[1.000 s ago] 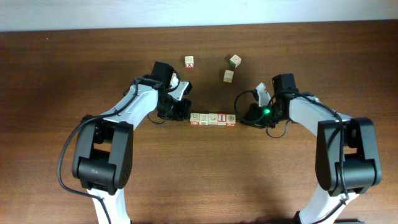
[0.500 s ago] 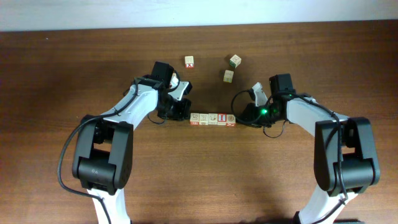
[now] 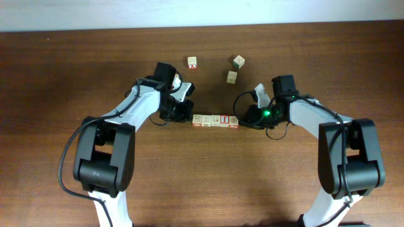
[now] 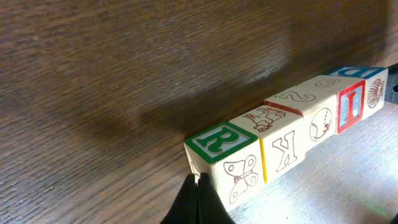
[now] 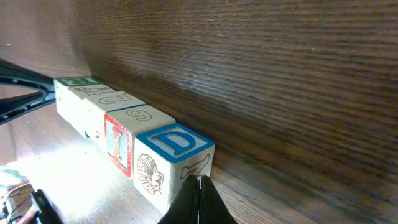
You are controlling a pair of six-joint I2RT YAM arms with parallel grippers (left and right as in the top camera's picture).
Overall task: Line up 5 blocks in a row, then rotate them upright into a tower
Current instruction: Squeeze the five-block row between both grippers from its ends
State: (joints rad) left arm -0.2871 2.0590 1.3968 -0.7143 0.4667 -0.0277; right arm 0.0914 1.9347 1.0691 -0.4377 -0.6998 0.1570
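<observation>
Table (image 3: 202, 183): blocks (image 3: 215, 120) between both end effectors (image 3: 189, 117) (image 3: 242, 120)

A dark wooden table (image 3: 202, 183) carries a touching row of blocks (image 3: 215, 120) at centre, three loose cubes (image 3: 232, 77) farther back

Blocks (image 4: 280, 149) pale matt wood, printed faces; table (image 4: 93, 74) dark grained wood, slight sheen.

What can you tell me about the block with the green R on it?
The green R block is a light-wood cube lying flat on the brown wooden table. A butterfly outline faces up, and a green-framed R shows on one side. It ends the row, pressed against the K block. The shut left gripper seems to touch its lower corner.
</observation>
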